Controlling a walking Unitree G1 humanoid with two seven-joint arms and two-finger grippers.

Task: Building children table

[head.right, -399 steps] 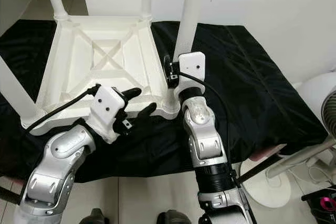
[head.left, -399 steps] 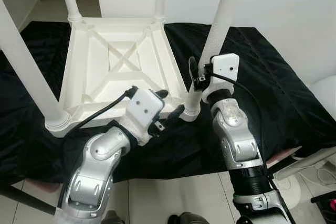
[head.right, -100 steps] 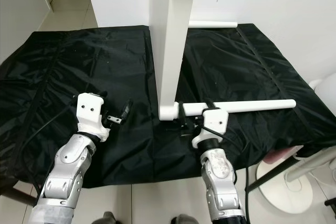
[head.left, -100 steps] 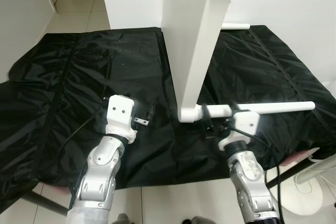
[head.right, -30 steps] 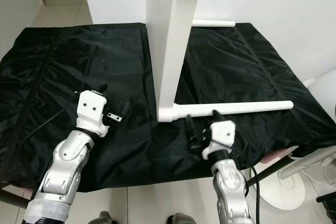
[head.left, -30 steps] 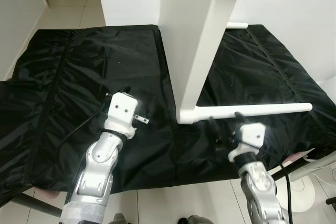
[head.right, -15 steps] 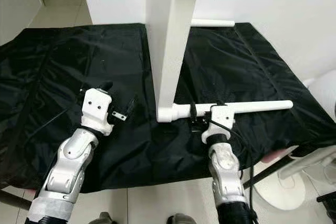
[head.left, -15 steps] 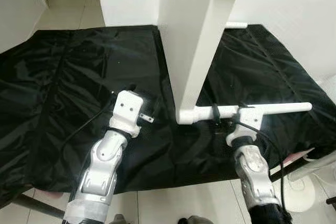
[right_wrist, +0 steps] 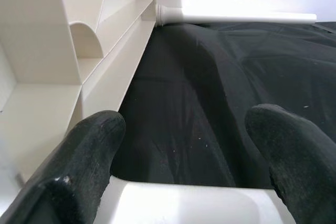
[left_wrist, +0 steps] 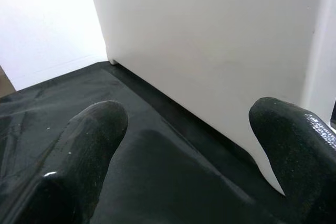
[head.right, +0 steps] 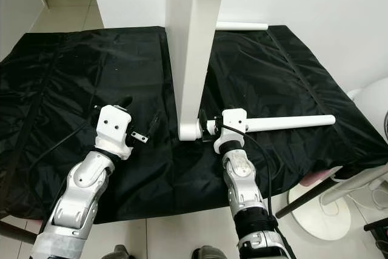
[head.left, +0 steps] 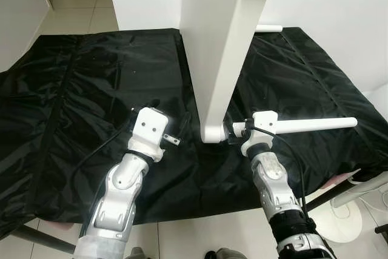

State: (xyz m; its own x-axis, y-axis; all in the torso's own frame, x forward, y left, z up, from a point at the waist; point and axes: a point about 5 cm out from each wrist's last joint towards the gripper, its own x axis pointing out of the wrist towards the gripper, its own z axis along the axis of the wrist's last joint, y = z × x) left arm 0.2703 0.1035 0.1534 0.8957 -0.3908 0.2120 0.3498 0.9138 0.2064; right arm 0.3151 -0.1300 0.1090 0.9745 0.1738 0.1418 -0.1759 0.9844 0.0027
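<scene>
The right hand [right_wrist: 181,182] has its fingers apart above a leg [head.left: 309,125] of the white table [head.left: 221,47], near the top's corner. The left hand [left_wrist: 184,150], fingers apart, hovers beside the tabletop. The table lies tipped on the black-covered worktop [head.left: 91,89].

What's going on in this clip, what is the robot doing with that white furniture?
A white children's table stands tipped on its side on a black sheet, legs pointing sideways. The right gripper is at the near lower leg close to where it joins the tabletop, fingers open above it in the right wrist view. The left gripper hovers open over the sheet, just beside the tabletop's flat face, holding nothing.
</scene>
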